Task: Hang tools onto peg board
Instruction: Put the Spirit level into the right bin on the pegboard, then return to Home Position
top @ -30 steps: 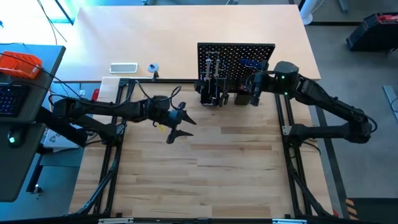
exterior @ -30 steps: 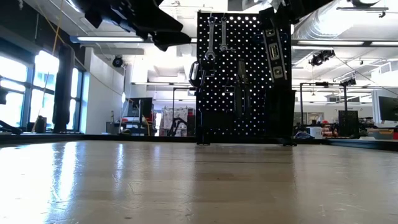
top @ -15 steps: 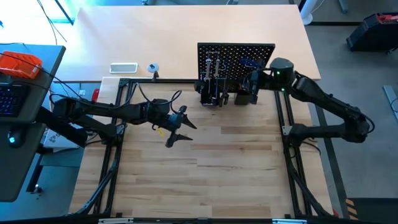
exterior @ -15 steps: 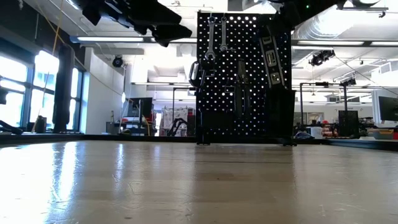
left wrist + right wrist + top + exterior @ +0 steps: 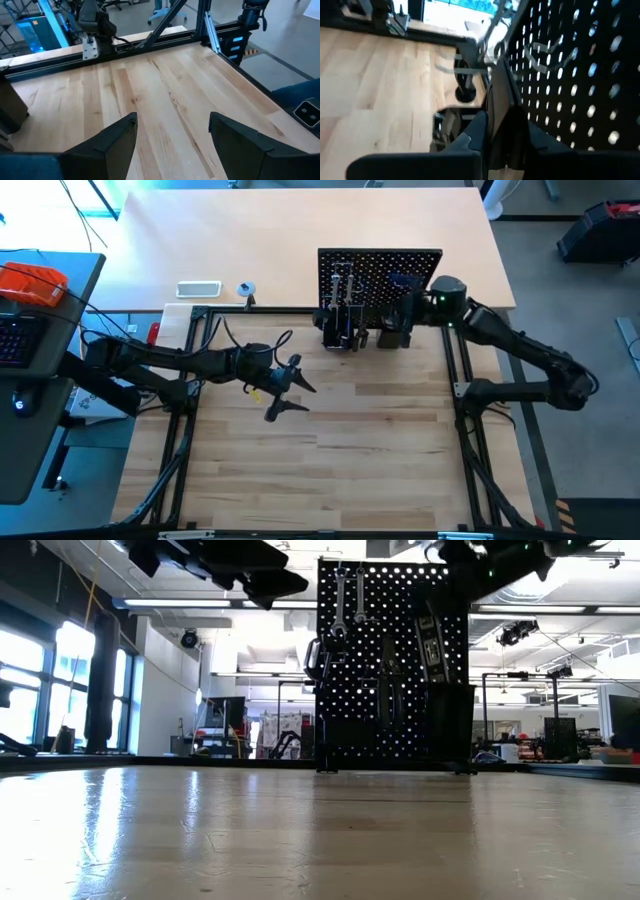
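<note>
The right gripper (image 5: 405,310), clamped on the level (image 5: 430,635), lowers it into the black bin on the peg board (image 5: 380,265); the left gripper (image 5: 283,390) waits, fingers apart.

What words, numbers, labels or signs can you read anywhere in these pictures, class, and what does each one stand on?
None can be read.
The level held in the black bin by the right gripper: pale markings, too small to read.
The orange device left of the table: no legible text.
The white tray: a label-like shape, too small to read.
The left gripper hangs open and bears no lettering.
</note>
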{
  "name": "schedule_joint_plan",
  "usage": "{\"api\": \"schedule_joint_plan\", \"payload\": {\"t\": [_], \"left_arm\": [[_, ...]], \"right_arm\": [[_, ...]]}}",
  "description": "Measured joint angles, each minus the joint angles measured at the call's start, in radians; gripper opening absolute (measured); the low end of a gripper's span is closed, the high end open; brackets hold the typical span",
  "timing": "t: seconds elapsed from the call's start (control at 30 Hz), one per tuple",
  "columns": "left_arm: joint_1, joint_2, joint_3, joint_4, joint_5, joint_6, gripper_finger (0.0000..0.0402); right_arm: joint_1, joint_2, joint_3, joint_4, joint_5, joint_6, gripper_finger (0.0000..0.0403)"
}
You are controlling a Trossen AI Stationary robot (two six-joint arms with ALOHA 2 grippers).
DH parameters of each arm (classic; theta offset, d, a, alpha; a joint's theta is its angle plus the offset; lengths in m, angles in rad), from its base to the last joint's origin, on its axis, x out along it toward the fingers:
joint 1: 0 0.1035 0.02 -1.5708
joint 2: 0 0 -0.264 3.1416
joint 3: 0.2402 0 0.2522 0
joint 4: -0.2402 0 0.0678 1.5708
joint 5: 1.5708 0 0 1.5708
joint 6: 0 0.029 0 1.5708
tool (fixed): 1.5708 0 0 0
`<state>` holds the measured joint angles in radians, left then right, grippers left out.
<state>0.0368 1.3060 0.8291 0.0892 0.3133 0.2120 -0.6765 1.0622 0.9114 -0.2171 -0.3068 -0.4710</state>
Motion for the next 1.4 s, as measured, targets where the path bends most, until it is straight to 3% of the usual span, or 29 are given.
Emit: {"api": "schedule_joint_plan", "payload": {"t": [0.57, 0.93, 1.13, 1.4], "left_arm": [[0.000, 0.000, 0.000, 0.006, 0.000, -0.008, 0.0241], [-0.014, 0.000, 0.000, 0.006, 0.001, -0.026, 0.0241], [-0.014, 0.000, 0.000, -0.001, 0.001, -0.044, 0.0241], [-0.015, -0.032, 0.000, -0.043, -0.036, -0.022, 0.0241]], "right_arm": [[-0.060, 0.000, -0.147, 0.125, -0.048, 0.039, 0.0048], [-0.065, -0.012, -0.159, 0.121, -0.033, 0.098, 0.0099], [-0.040, -0.090, -0.156, 0.125, 0.023, 0.133, 0.0138], [0.034, -0.300, -0.155, 0.121, 0.068, 0.234, 0.0185]]}}
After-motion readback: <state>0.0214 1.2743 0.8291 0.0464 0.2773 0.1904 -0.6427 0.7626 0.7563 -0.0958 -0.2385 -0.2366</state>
